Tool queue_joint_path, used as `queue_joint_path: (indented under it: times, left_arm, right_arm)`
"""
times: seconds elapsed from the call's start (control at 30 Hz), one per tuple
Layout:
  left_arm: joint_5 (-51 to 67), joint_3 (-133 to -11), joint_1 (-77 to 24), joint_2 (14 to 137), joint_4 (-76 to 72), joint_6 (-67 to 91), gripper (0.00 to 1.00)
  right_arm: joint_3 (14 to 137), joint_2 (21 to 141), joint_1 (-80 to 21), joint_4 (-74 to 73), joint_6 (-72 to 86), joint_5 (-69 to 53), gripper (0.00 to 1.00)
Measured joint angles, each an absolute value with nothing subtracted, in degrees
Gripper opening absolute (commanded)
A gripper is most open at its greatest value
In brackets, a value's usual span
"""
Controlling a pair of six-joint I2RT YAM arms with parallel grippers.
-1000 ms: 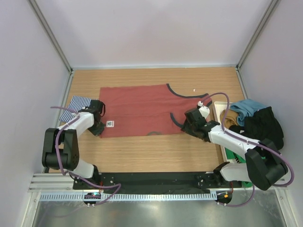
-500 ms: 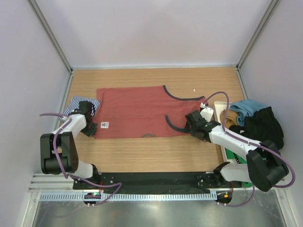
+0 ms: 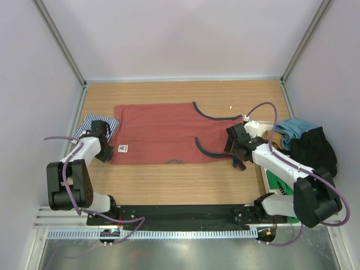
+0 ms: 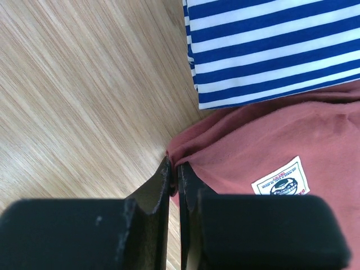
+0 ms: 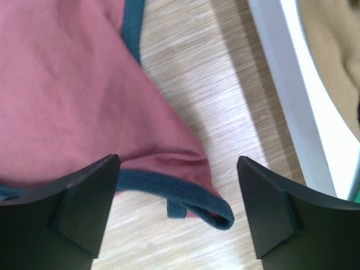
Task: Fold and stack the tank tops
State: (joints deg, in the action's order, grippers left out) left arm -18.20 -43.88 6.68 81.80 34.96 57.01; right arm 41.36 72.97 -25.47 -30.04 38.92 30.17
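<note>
Lying flat across the middle of the wooden table point(image 3: 180, 185), the rust-red tank top point(image 3: 160, 132) was spread with its hem toward the left and its dark-trimmed straps toward the right. The left gripper point(image 4: 173, 169) had its jaws pinched almost together on the near-left corner of that top, close to the small white label point(image 4: 279, 181). Just beyond that corner the striped tank top point(image 4: 270, 45) lay at the table's left edge, its blue and white cloth meeting the red hem. The right gripper point(image 5: 179, 169) stood with its jaws spread wide and held nothing. It hung over the looped end of the near strap point(image 5: 197, 197), which rested on the wood between the two fingers. To its right a white bin point(image 5: 281, 67) held a heap of other clothes point(image 3: 306, 143).
</note>
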Motion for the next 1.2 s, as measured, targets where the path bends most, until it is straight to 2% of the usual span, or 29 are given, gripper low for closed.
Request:
queue_joint_path:
  times: [0.2,0.33,0.4,0.53,0.63,0.67,0.73,0.83,1.0,1.03,1.1,1.2]
  left_arm:
    - [-18.2,-43.9,6.7,81.5,34.9,57.0,0.06]
    - [-18.2,-43.9,6.7,81.5,34.9,57.0,0.06]
    - [-18.2,-43.9,6.7,81.5,34.8,57.0,0.06]
    - [-18.2,-43.9,6.7,81.5,34.4,57.1,0.06]
    - [-18.2,-43.9,6.7,81.5,34.1,57.1,0.06]
    - [-18.2,-43.9,6.8,81.5,34.0,57.1,0.06]
    - [-18.2,-43.8,6.8,81.4,33.8,57.1,0.06]
    - [-18.2,-43.4,6.8,81.0,33.3,57.1,0.06]
    - [-18.2,-43.4,6.8,80.7,33.0,57.6,0.06]
    - [-18.2,-43.4,6.8,80.7,32.9,57.7,0.06]
    - [-18.2,-43.4,6.8,80.7,32.9,57.9,0.06]
    - [-18.2,-43.4,6.9,80.7,32.9,58.0,0.06]
  right_arm:
    - [41.3,67.2,-25.5,-31.9,36.1,23.9,0.7]
    - [41.1,65.2,-25.9,-32.3,35.7,18.5,0.73]
    - [40.6,65.8,-26.1,-32.5,36.2,17.5,0.81]
    - [37.7,65.6,-26.2,-33.7,40.1,16.3,0.85]
    - [34.0,63.0,-26.2,-32.7,43.6,14.4,0.77]
    - [33.2,62.2,-26.2,-32.8,44.2,14.1,0.66]
    - [32.8,62.1,-26.2,-32.8,44.7,14.0,0.63]
    - [33.1,63.6,-26.2,-33.0,44.8,15.3,0.62]
    - [33.3,66.2,-26.2,-33.8,44.8,16.9,0.7]
    - [33.3,66.4,-26.2,-34.0,44.8,17.2,0.7]
    - [33.6,66.6,-26.2,-34.7,44.9,17.9,0.61]
    - [34.7,67.7,-26.2,-35.9,45.5,19.7,0.61]
